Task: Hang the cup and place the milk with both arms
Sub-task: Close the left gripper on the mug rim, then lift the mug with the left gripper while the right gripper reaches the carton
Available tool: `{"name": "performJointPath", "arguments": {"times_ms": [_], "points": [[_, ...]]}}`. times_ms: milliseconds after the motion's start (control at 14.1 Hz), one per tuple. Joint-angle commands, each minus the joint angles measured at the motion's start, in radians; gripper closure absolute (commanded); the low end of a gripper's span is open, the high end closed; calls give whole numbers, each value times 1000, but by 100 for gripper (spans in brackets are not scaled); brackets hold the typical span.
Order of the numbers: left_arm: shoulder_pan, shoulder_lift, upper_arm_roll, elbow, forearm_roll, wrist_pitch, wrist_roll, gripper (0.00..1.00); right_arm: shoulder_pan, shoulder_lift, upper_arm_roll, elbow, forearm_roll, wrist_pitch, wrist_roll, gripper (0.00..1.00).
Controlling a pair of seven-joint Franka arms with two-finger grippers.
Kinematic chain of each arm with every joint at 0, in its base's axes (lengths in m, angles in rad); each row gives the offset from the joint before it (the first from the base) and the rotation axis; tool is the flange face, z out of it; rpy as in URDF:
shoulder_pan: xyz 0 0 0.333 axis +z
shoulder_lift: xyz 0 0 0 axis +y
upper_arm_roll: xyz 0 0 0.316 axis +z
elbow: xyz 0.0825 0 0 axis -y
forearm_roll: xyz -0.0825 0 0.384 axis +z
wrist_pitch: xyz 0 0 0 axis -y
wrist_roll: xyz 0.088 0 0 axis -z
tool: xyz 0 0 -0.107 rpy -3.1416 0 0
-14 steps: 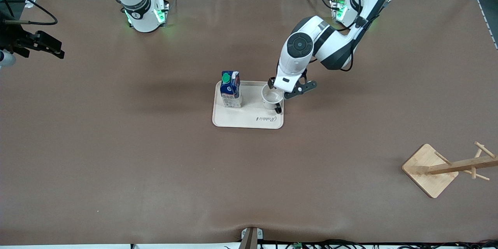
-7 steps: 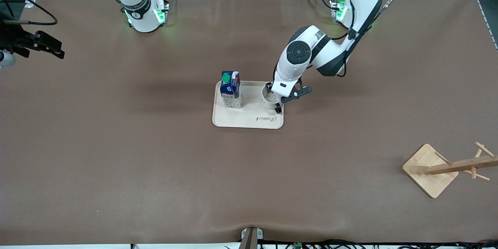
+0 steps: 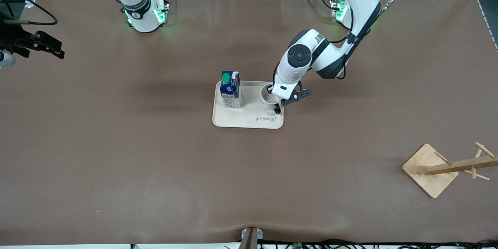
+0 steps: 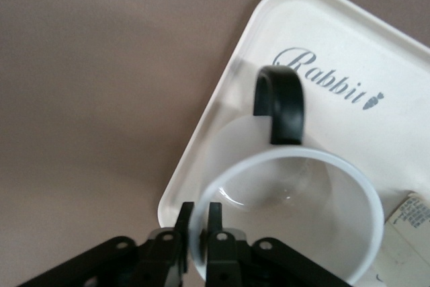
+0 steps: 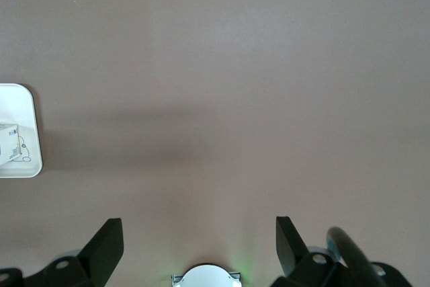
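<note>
The white cup [image 3: 267, 100] stands upright on the cream tray [image 3: 249, 118], its black handle [image 4: 280, 102] pointing toward the tray's printed edge. My left gripper [image 3: 274, 99] is down at the cup and shut on its rim [image 4: 199, 210], one finger inside the wall and one outside. The blue and white milk [image 3: 230, 90] with a green cap stands on the same tray, beside the cup toward the right arm's end. My right gripper [image 5: 199, 223] is open and empty, held high over bare table at the right arm's end, waiting.
A wooden peg rack [image 3: 447, 167] on a square base lies near the front camera at the left arm's end of the table. The brown table cover [image 3: 155, 163] spreads all around the tray. A tray corner shows in the right wrist view [image 5: 20, 105].
My left gripper has come down a little onto the cup's rim and its elbow has shifted. The cup, milk and right arm have not moved.
</note>
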Motion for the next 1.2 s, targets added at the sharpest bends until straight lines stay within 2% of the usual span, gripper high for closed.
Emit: {"name": "performJointPath", "arguments": {"times_ms": [0, 142, 354, 708, 992, 1133], "points": [[12, 4, 6, 15, 24, 7, 18, 100, -24, 3, 15, 7, 6, -7, 4, 0], [43, -29, 4, 31, 24, -19, 55, 100, -21, 3, 15, 9, 9, -4, 5, 0], [58, -91, 0, 74, 22, -110, 80, 100, -27, 11, 14, 15, 87, 5, 1, 0], [80, -117, 1, 169, 22, -248, 103, 100, -15, 29, 17, 12, 83, -4, 10, 0], [146, -168, -6, 222, 7, -369, 181, 100, -12, 130, 18, 13, 87, -27, 4, 0], [160, -168, -5, 260, 7, -421, 202, 100, -21, 138, 18, 15, 87, -44, 2, 0]]}}
